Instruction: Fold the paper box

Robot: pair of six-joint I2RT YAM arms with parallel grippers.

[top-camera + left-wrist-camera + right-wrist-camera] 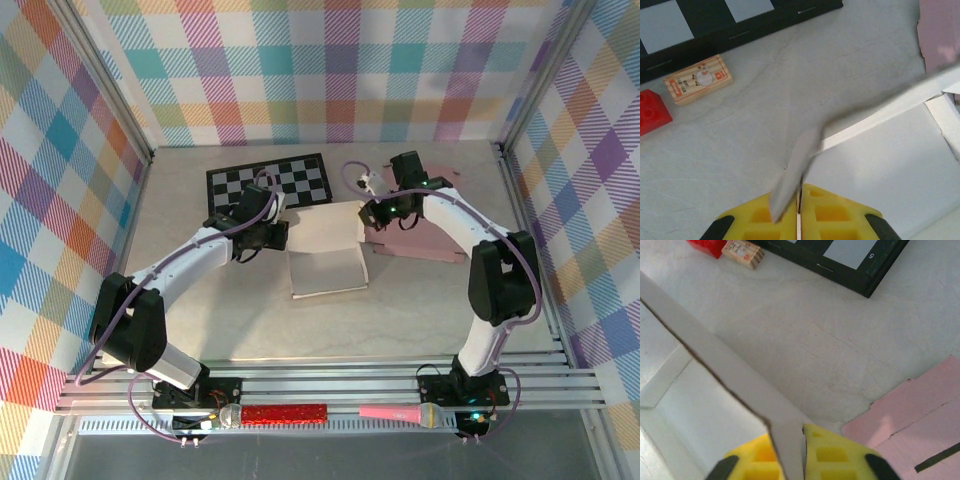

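White, black-jointed arms (185, 258) with purple cables (349, 176), yellow tools (801, 200).

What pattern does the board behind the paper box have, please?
The board is a black-and-white check, clearest in the top external view.

Bare surface (330, 330) lies open in front of the paper box (328, 272), while the checkerboard (300, 180) behind and pink cardboard (408, 244) on its right block passage.
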